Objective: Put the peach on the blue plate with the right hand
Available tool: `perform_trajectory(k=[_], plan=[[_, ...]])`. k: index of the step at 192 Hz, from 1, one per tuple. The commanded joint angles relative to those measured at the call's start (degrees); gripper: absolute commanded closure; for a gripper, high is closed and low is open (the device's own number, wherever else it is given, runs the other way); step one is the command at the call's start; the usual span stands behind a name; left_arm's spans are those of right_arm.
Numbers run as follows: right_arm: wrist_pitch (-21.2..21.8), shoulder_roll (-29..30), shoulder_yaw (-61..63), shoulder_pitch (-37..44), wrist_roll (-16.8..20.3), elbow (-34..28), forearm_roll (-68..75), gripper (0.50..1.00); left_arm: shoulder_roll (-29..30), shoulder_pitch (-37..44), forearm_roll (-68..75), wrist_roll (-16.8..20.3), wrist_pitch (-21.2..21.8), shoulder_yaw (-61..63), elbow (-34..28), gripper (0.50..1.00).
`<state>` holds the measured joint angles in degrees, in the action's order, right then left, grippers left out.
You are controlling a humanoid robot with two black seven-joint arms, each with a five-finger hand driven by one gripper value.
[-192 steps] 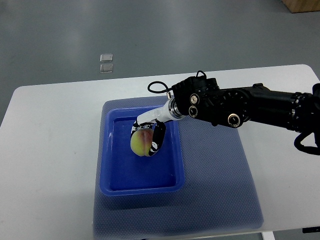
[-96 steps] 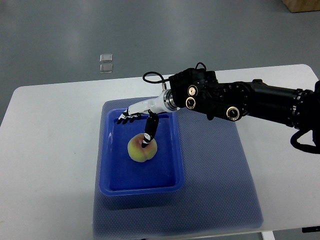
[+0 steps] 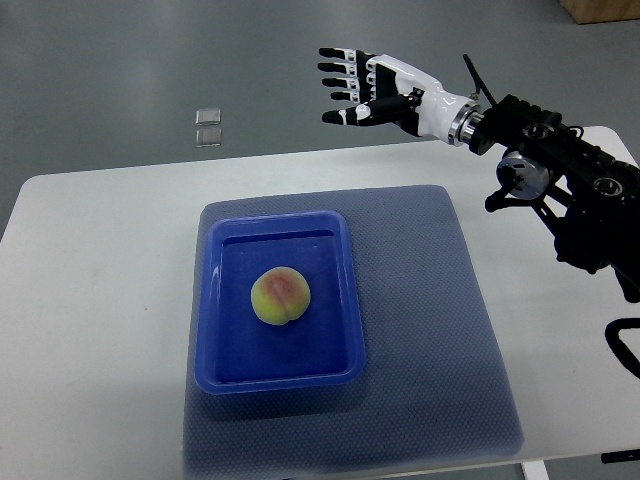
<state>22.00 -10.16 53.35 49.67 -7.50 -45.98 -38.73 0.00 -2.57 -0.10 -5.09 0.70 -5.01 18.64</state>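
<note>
The peach (image 3: 280, 297) is yellow-green with a reddish blush on top, sitting in a bright blue plate (image 3: 215, 300). Under that there's a darker blue-grey mat (image 3: 430, 300) with a fine dotted weave, on a white table (image 3: 100, 300). The right hand (image 3: 375, 88) is white with black fingertips.

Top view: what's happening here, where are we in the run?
The peach sits alone in the blue plate, a shallow blue tray on a blue mat on the white table. The right hand is up past the table's far edge, fingers spread and holding nothing, well clear of the plate. No left arm shows. The placing looks done.
</note>
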Motion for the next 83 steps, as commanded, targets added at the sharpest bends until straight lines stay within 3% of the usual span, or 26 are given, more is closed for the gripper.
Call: perform_trajectory(k=[1,26,57,83], plan=[[-0.56,0.32,8.70,-5.81,-1.38,0.81,5.77,0.574,0.00,0.02,0.01,-0.01,0.01,0.00,-0.01,0.500],[-5.03,3.73,13.35,-11.25,-2.87,4.48,20.76,0.574,0.00,0.02,0.01,-0.01,0.01,0.09,-0.01,0.500],[-4.34,4.27,13.10,-11.52,-4.98,10.03,29.50,0.570,0.00,0.02,0.01,-0.01,0.09,0.09,-0.10,0.500],[-4.42,4.89,13.10,-11.35,-5.07,10.65,29.77,0.570,0.00,0.02,0.01,-0.01,0.01,0.09,0.08,0.500]])
